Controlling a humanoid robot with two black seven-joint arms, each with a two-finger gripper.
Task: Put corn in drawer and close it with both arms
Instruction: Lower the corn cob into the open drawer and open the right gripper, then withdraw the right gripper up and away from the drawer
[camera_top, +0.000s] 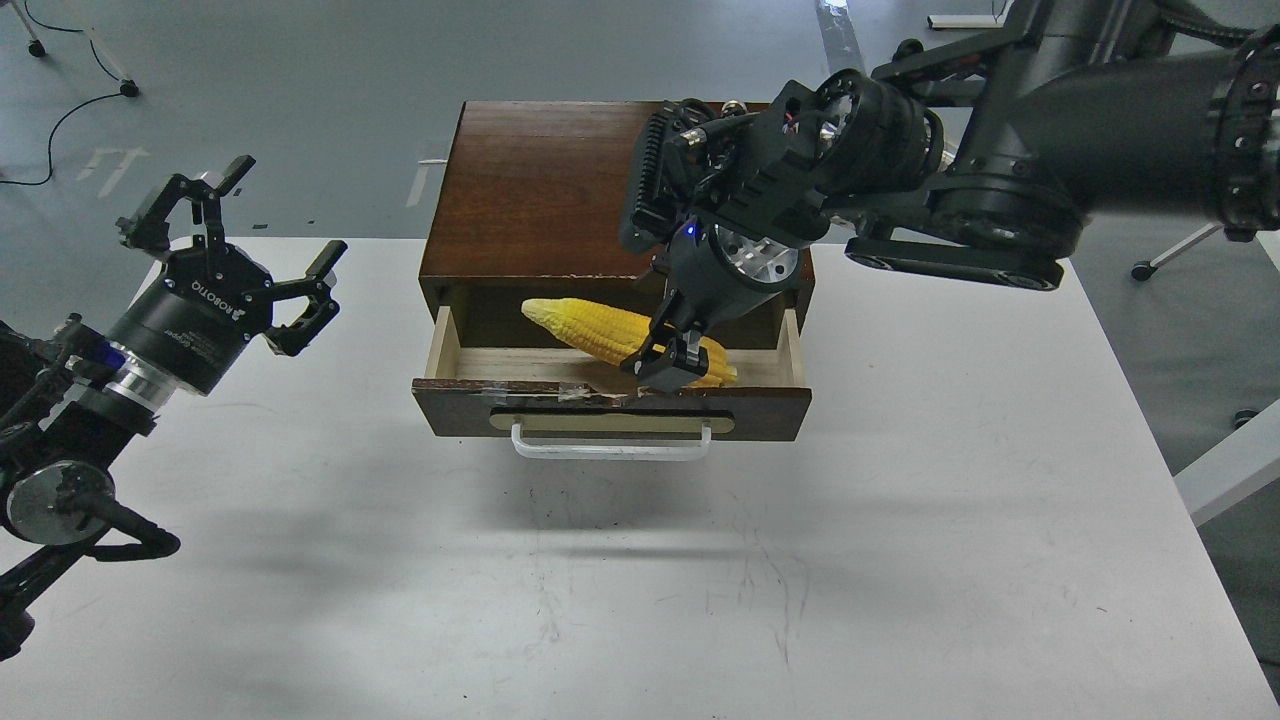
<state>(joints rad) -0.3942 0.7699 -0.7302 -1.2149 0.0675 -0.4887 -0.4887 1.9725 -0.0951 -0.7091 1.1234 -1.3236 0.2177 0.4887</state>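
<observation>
Head view shows a white bench (900, 560) carrying a dark brown wooden cabinet shell (530, 190) at the middle of its far edge. Its single drawer (610, 412), pale wood inside with a chipped dark brown front, beige oval plate and white bar handle (610, 448), stands pulled out toward the near edge.

The bright yellow, tapered plastic corn cob (600, 328) lies inside the drawer, slanted, its pointed tip toward the left rear of the compartment and its thick end toward the right front.

The right end effector (668, 362) reaches down into the drawer over the thick end of the cob. Its fingertips sit at the cob, just behind the drawer front. Whether they grip the cob or have let it go cannot be told; the fingers are seen end-on and dark.

The left end effector (250, 255) hangs above the bench's left edge, well apart from the drawer, fingers spread wide and holding nothing.

Assessment: placement of the corn appears done or very nearly done. Outstanding items are withdrawal of the right arm clear of the drawer, and the push on the drawer front by both arms. The drawer is fully open; closing has not begun.
</observation>
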